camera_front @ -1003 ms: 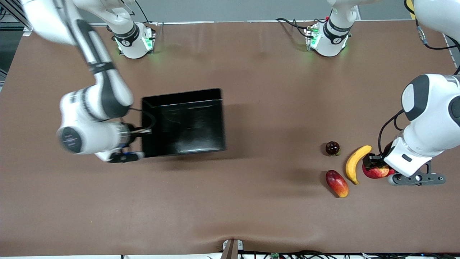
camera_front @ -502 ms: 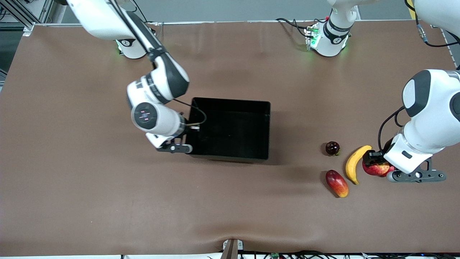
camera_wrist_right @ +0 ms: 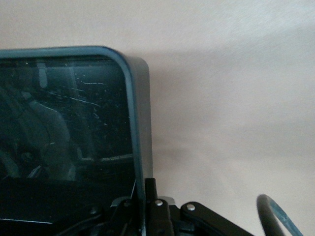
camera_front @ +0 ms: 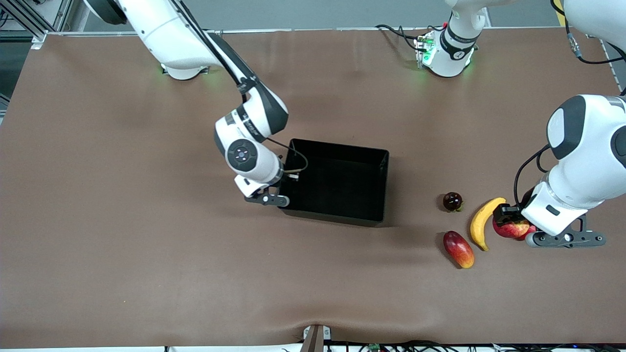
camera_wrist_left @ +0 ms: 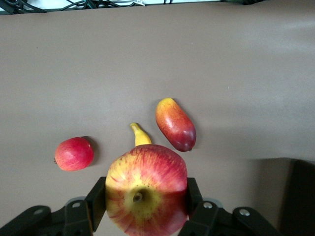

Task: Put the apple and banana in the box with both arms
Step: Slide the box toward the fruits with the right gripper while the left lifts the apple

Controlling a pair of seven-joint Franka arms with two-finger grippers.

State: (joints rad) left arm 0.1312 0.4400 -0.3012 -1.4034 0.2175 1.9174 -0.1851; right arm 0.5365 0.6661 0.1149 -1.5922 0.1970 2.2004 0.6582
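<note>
The black box (camera_front: 382,186) sits mid-table. My right gripper (camera_front: 285,182) is shut on its wall at the end toward the right arm; the right wrist view shows the fingers (camera_wrist_right: 150,194) pinching the rim (camera_wrist_right: 130,98). My left gripper (camera_front: 511,226) is shut on the red, yellow-streaked apple (camera_front: 512,229), held high at the left arm's end of the table. The apple (camera_wrist_left: 146,196) fills the space between the jaws. The yellow banana (camera_front: 481,222) lies on the table beside it; in the left wrist view only the banana's tip (camera_wrist_left: 141,135) shows past the apple.
A red-and-yellow mango (camera_front: 458,249) lies nearer the front camera than the banana. A dark round fruit (camera_front: 452,201) sits between banana and box. A pinkish-red round fruit (camera_wrist_left: 74,153) lies close to the left gripper, mostly hidden under it in the front view.
The right arm has swung the box from its own end of the table to the middle, closer to the fruits. The left gripper has shifted slightly with the apple.
</note>
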